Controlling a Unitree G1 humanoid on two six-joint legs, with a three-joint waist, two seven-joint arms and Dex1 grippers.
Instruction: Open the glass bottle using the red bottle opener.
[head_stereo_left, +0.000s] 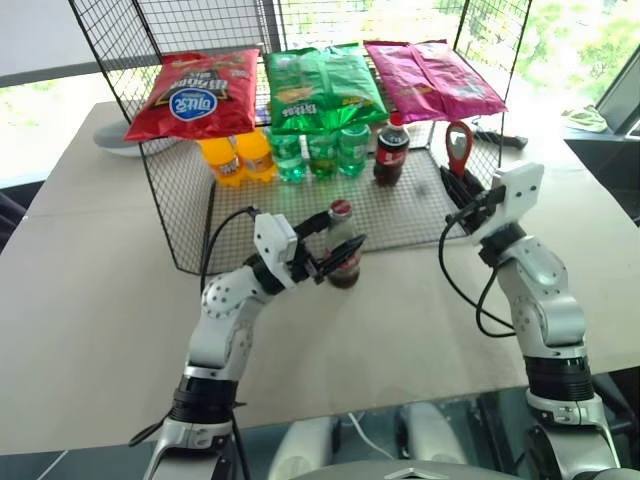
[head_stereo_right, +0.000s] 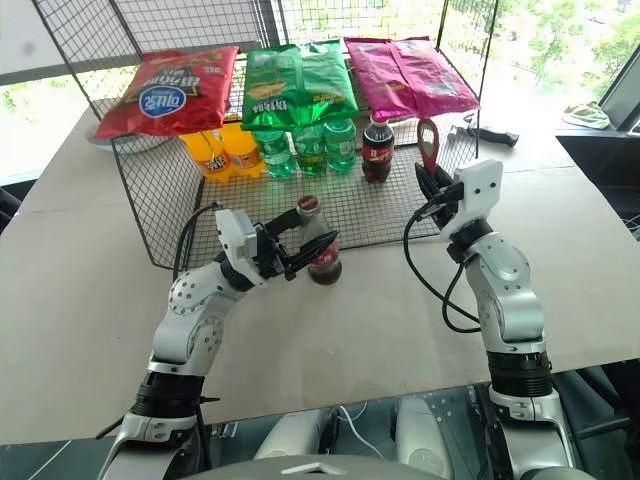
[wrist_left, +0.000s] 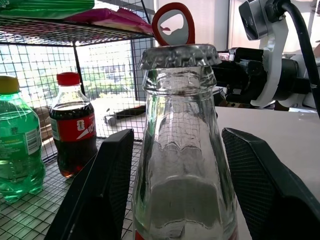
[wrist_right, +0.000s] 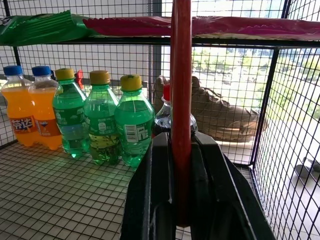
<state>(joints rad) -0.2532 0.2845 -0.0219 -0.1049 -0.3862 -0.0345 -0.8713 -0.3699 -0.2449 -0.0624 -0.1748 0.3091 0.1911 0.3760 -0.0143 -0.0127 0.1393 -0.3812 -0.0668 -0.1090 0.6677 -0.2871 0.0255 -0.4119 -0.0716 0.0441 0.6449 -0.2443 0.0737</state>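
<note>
Glass bottle (head_stereo_left: 343, 250), one, stands upright on the table (head_stereo_left: 90, 290) just in front of the wire rack (head_stereo_left: 400, 205), metal cap (wrist_left: 179, 55) on. Left gripper (head_stereo_left: 335, 252) has its two black fingers (wrist_left: 95, 200) either side of the bottle's body; in the wrist view a gap shows on each side, so whether they actually touch the glass can't be told. Right gripper (head_stereo_left: 462, 190) is pressed together on the handle of the red bottle opener (head_stereo_left: 459, 146), one, held upright with loop head up, off to the right of the bottle and apart from it.

Rack counts: three snack bags on top shelf, one red (head_stereo_left: 195, 95), one green (head_stereo_left: 322, 85), one pink (head_stereo_left: 432, 78). Lower shelf: two orange soda bottles (head_stereo_left: 238, 158), three green soda bottles (head_stereo_left: 320, 152), one dark plastic cola bottle (head_stereo_left: 391, 150) with red screw cap. All six stand in a row, cola at the right end nearest the opener.
</note>
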